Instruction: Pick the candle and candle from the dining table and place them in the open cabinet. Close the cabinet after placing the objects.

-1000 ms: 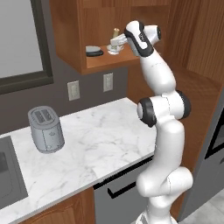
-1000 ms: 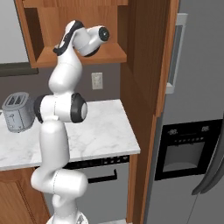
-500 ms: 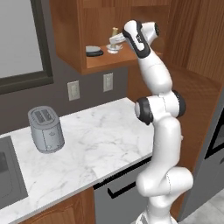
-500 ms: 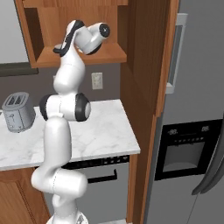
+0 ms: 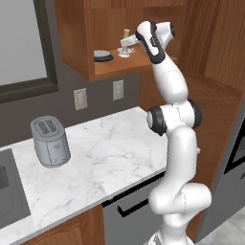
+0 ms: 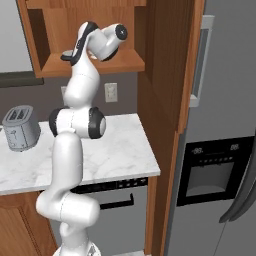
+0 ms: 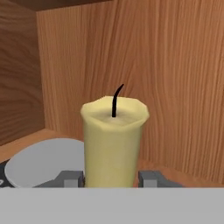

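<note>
My claw (image 7: 111, 178) is narrowed onto the slim tan-yellow stick candle (image 7: 113, 141), one grey fingertip (image 7: 70, 178) pressed in on each side of its lower body. From the hand camera the candle stands upright between the tips, its black curved wick (image 7: 116, 99) rising from a slightly dished top.

Just beside the claw, on its left in that camera, lies a flat round grey dish (image 7: 41, 162) resting on the wooden shelf floor; I cannot tell whether it touches the candle. Beyond the candle, straight ahead of the claw, is the reddish-brown wood grain of the cabinet's back wall (image 7: 175, 87), with a side wall meeting it at the left.

From the left base camera, the claw (image 5: 128, 44) is reached into the open reddish-brown wooden wall cabinet (image 5: 76, 43), with the candle (image 5: 126, 34) poking up above the hand over the shelf. Further from the claw along the same shelf sits the dark flat dish (image 5: 102, 55).

Well below the claw, a white grey-veined marble counter (image 5: 105, 153) carries a silver toaster (image 5: 50, 141), and a dishwasher front (image 5: 129, 210) sits under the counter edge.

From the right base camera, a tall steel refrigerator (image 6: 220, 125) stands well off to the side of the arm.
</note>
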Available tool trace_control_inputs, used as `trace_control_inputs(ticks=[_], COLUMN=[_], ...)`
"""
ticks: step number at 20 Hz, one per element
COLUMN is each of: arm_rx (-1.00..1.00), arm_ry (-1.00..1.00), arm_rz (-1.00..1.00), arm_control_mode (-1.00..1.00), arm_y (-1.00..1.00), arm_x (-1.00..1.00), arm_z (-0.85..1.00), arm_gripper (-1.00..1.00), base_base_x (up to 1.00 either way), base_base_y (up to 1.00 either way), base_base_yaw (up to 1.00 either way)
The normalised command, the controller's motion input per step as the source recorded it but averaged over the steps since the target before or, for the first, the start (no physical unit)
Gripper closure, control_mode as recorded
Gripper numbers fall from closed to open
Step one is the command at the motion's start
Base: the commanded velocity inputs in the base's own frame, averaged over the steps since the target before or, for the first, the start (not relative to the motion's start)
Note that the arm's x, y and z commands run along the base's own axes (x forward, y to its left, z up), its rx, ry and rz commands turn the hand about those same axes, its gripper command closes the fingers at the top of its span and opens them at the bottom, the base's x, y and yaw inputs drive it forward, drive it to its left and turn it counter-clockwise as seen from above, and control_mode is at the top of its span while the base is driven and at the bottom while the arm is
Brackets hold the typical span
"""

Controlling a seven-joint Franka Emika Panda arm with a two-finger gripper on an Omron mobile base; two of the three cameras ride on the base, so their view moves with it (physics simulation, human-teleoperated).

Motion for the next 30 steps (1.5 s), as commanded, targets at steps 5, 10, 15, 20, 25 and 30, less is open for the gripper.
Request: trace_control_inputs(ticks=[5,10,15,20,25,30], arm_rx=[0.00,0.00,0.00,0.00,0.01,0.00], arm_ry=[0.00,0.00,0.00,0.00,0.00,-0.09], arm_rz=[0.00,0.00,-0.01,-0.07,-0.13,-0.11], arm_control_mode=[-1.00,-1.00,-1.00,-1.00,-1.00,-1.00], arm_y=[0.00,0.00,0.00,0.00,-0.02,-0.28], arm_x=[0.00,0.00,-0.04,-0.46,-0.75,-1.00], arm_z=[0.00,0.00,0.01,0.01,0.09,-0.03], arm_gripper=[-1.00,-1.00,-1.00,-1.00,-1.00,-1.00], base_base_x=[0.00,0.00,0.00,0.00,0.00,0.00], base_base_y=[0.00,0.00,0.00,0.00,0.00,0.00], base_base_yaw=[0.00,0.00,0.00,0.00,0.00,0.00])
